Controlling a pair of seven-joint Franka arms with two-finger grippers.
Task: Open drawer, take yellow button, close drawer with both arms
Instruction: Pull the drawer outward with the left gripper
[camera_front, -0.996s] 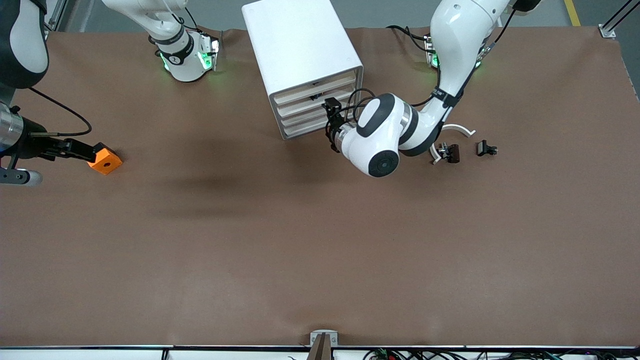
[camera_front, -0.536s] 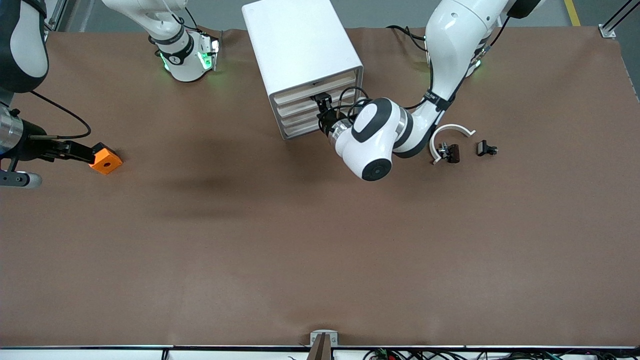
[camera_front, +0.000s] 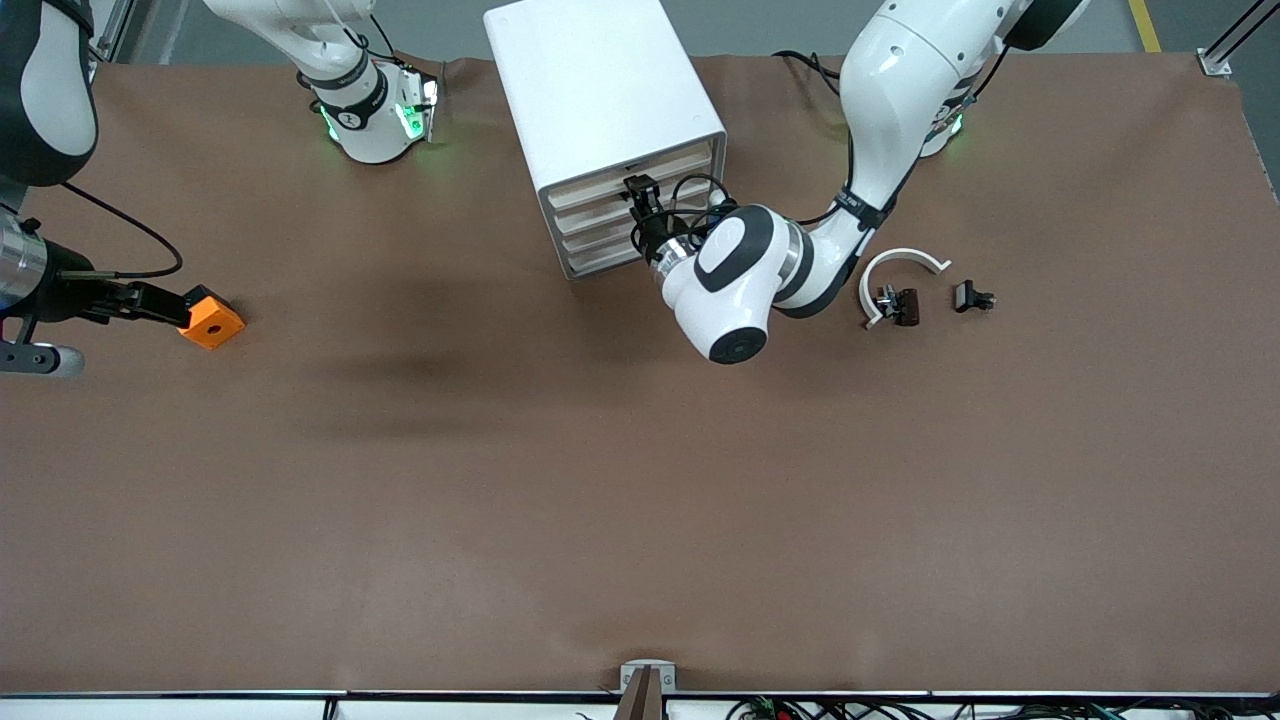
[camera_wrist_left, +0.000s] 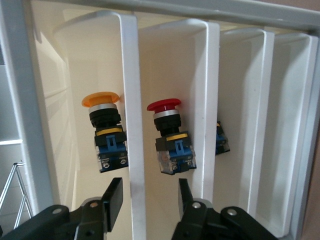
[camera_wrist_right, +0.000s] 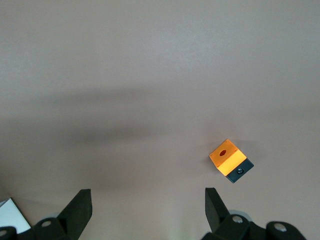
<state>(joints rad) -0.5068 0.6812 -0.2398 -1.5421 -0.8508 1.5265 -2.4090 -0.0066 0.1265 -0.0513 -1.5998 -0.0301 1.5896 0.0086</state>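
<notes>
My left gripper (camera_wrist_left: 148, 192) is at the drawer (camera_wrist_left: 131, 75) rim; I cannot tell if it grips, so it could slip when pulling. The button (camera_wrist_left: 102, 127) sits just beside that rim. My right gripper (camera_wrist_right: 147, 200) waits, wide apart, over the table (camera_wrist_right: 150, 60) near the orange cube (camera_wrist_right: 227, 155)

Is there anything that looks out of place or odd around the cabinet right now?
Nothing is spilled or damaged. The white cabinet sits slightly askew to the table edge, and the left gripper straddles one drawer front.

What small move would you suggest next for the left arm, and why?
Probably close the left tool on the drawer front: its fingers straddle it with a gap, and the yellow button lies inside. The right tool waits by the cube.
</notes>
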